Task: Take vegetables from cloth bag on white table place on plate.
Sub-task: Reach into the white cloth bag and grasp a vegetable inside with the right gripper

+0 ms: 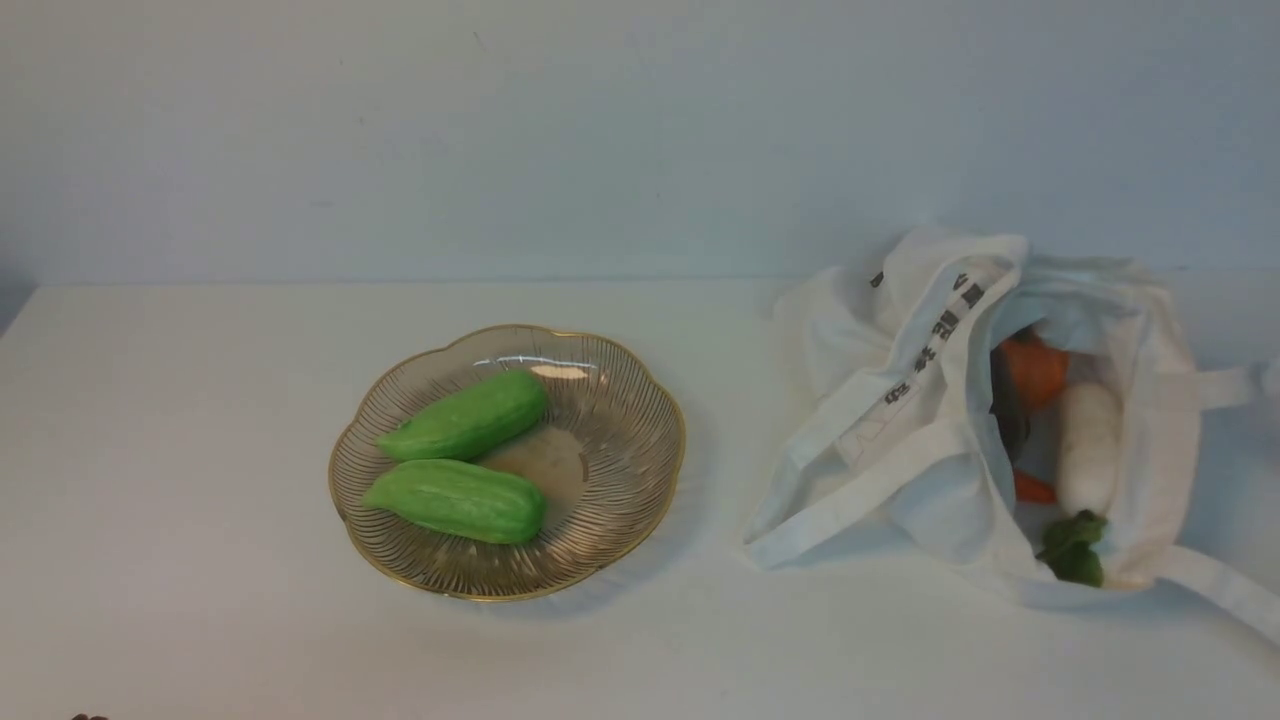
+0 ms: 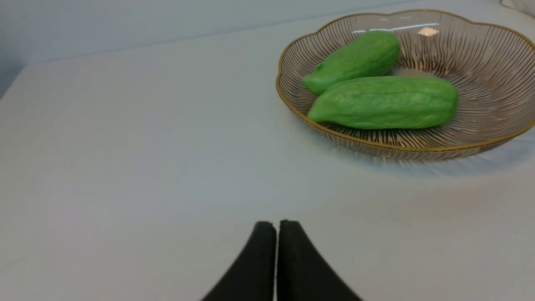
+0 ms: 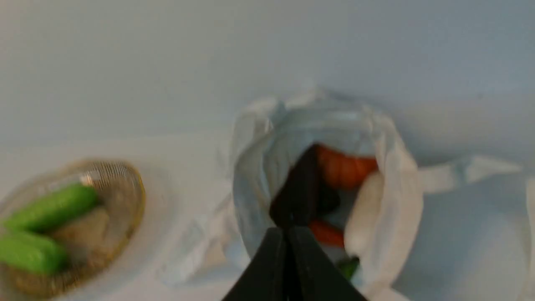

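- Front view: 2 green vegetables [image 1: 468,416] lie side by side in the plate [image 1: 625,440], so the job looks partly done.
- The cloth bag [image 1: 900,400] slumps on the surface [image 1: 200,500] to the plate's right. Its mouth is open on a white radish [image 1: 1088,445], an orange carrot [image 1: 1035,370] and something dark, all left to move.
- No gripper tips can be made out in that shot.
- Left wrist view: the left gripper [image 2: 276,228] has its tips pressed together and empty, low over bare surface near the plate.
- Right wrist view, blurred: the right gripper [image 3: 287,234] is also closed on nothing, pointing at the bag's mouth.
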Controlling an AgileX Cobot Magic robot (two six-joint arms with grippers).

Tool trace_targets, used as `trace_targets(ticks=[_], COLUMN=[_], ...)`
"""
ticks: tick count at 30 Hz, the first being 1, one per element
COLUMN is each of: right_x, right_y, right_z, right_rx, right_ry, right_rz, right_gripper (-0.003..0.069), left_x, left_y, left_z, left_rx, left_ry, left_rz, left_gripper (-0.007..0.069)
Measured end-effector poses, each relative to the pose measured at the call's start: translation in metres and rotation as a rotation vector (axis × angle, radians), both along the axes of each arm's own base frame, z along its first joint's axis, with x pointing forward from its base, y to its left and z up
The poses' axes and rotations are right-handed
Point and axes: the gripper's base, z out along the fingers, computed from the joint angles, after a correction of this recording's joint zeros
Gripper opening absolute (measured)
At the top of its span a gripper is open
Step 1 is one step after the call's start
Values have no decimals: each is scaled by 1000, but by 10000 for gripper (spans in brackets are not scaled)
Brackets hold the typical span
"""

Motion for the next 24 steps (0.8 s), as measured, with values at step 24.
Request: trace_targets(ticks=[24], right_x=[203], right_y=[22], right_z=[-113], right_rx=[-127], right_ry=[393], right_rz=[120], right_gripper=[225], left_x=[0], left_y=[0], left_z=[0], left_rx=[0], left_ry=[0], left_rz=[0], left_gripper=[-8])
